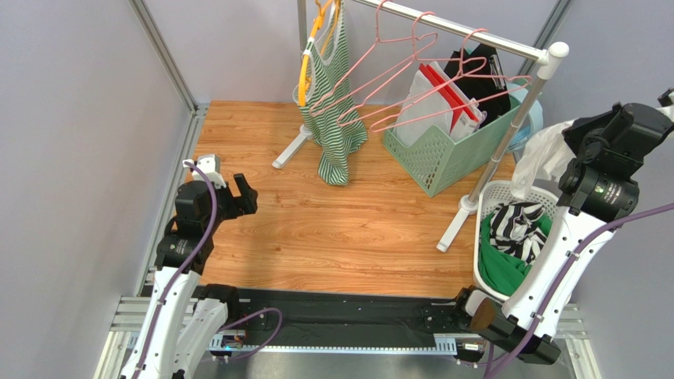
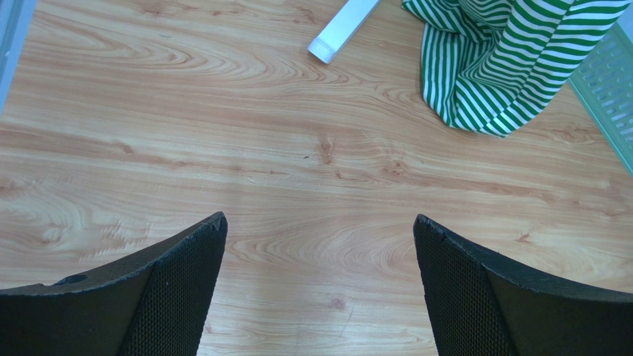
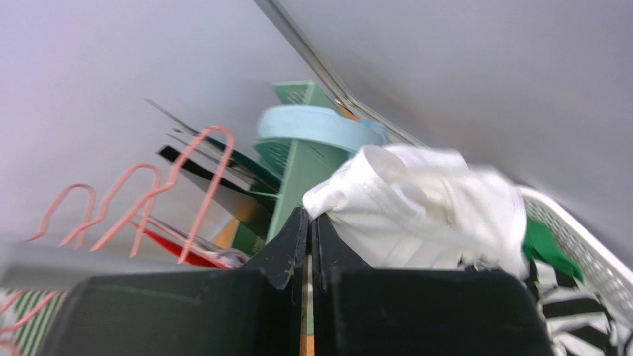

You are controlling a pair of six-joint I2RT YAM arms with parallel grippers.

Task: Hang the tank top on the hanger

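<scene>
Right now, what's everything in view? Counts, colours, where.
table: 1, wood, under the rack and crate
clothes rack: 1, silver rail, white feet, back of table
pink hangers: 3, thin pink wire, empty, on the rail
yellow hanger: 1, yellow-orange, left end of rail
striped tank top: 1, green and white, on the yellow hanger, hem on the table
crate: 1, green, under the rail, holds red, white and black items
laundry basket: 1, white, far right
green cloth: 1, in the laundry basket
striped cloth: 1, black and white, in the laundry basket
white tank top: 1, held above the laundry basket
left gripper: open, over bare table, left
right gripper: shut on the white tank top
</scene>
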